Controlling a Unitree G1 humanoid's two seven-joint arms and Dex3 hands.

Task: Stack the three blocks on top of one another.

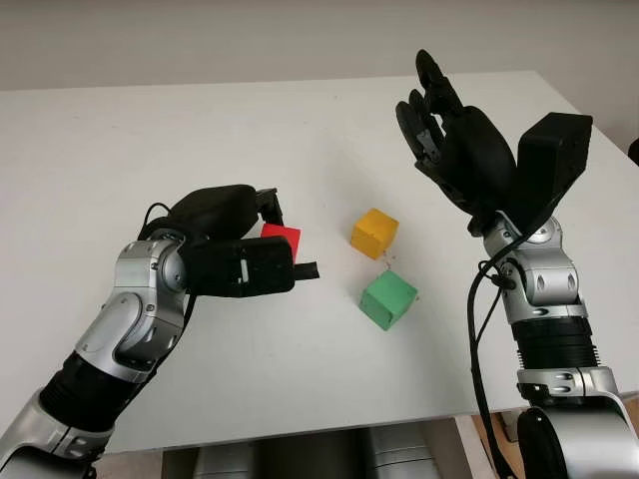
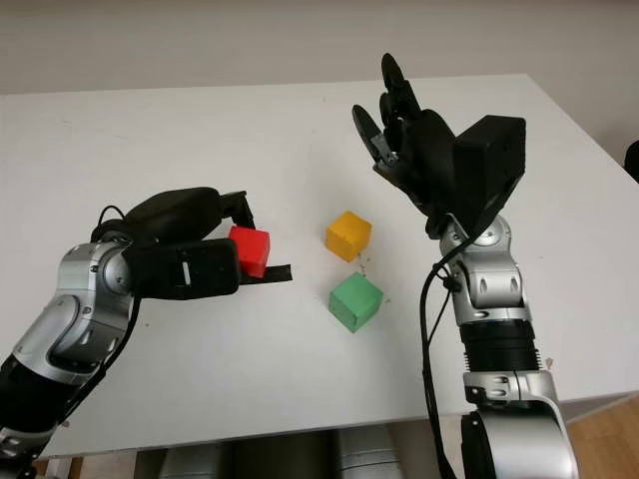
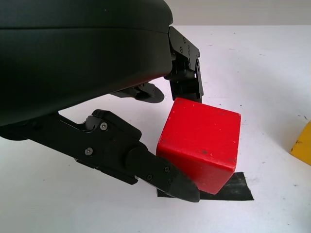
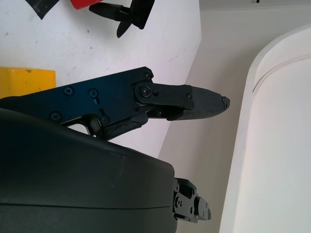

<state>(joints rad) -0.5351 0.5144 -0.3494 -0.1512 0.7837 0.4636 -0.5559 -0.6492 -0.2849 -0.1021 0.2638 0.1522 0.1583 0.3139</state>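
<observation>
Three blocks, none stacked: left robot hand [image 3: 167, 141] grips red block [image 3: 199, 143] for carrying; right robot hand [image 1: 439, 110] open, raised clear.

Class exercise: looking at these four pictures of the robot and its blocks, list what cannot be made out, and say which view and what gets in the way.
- Red block: part of it, hidden by the left hand in the eye views.
- Yellow block: cut off by the left wrist picture's edge.
- Right hand, open and raised: its palm is turned away.
</observation>
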